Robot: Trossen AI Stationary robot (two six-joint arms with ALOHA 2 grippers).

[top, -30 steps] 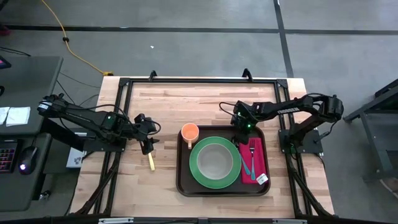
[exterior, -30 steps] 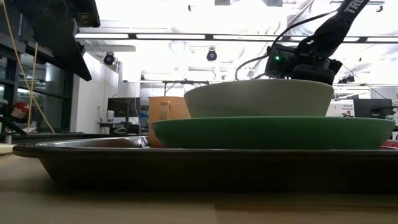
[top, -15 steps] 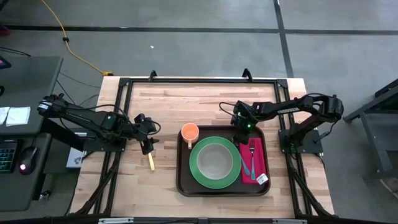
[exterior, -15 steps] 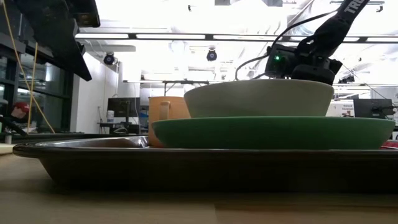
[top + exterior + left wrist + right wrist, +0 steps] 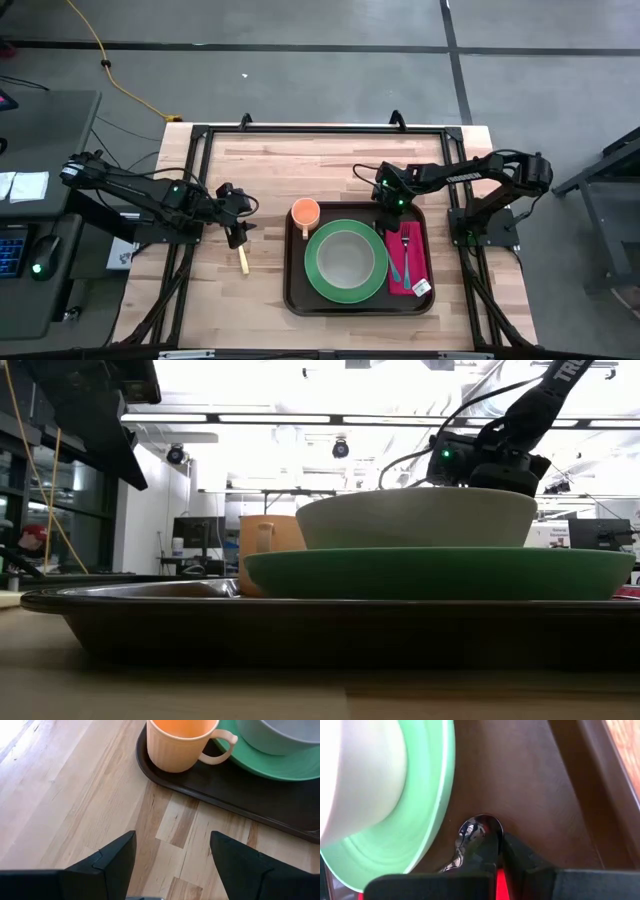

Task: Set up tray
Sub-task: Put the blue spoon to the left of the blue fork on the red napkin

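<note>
**A:** Where is the tray (image 5: 296,300) now?

**B:** Flat on the worktop (image 5: 260,160), toward the right arm's side. It carries the green plate (image 5: 322,283) with a pale bowl (image 5: 346,257) in its middle, an orange mug (image 5: 305,212) at the far left corner, and a red napkin (image 5: 420,272) along the right edge with a teal utensil (image 5: 402,258) lying on it.

**A:** What is the right gripper (image 5: 492,851) doing?

**B:** It is down in the strip between plate and napkin, jaws together on a spoon (image 5: 479,831), whose shiny bowl rests on the tray floor. I'd guess it is setting the spoon beside the plate, as in a place setting.

**A:** And the left gripper (image 5: 172,852)?

**B:** Waiting over bare wood left of the tray, jaws apart and holding nothing. A yellow stick-like thing (image 5: 242,261) lies near it; what it is I can't make out.
</note>
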